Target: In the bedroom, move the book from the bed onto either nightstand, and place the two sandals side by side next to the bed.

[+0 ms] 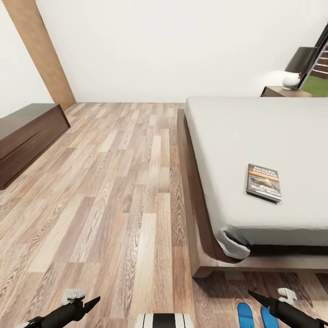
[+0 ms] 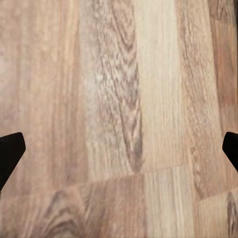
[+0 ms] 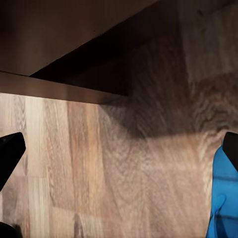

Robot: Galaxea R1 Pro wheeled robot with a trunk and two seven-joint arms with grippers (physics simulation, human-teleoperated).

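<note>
Head view: we list 1 dark-grey, orange-banded paperback book lying on the light-grey, brown-framed bed; 2 bright blue sandals on the wood-plank floor; left claw and right claw both spread wide, empty.

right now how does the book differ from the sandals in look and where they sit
The book is dark grey with an orange band and white lettering; the sandals are plain bright blue. The book lies flat on the bed, on its light-grey mattress near the foot end; the sandals lie on the wood floor past the bed's foot, by the right gripper. The book shows whole; the sandals are cut off by the picture's edge.
</note>
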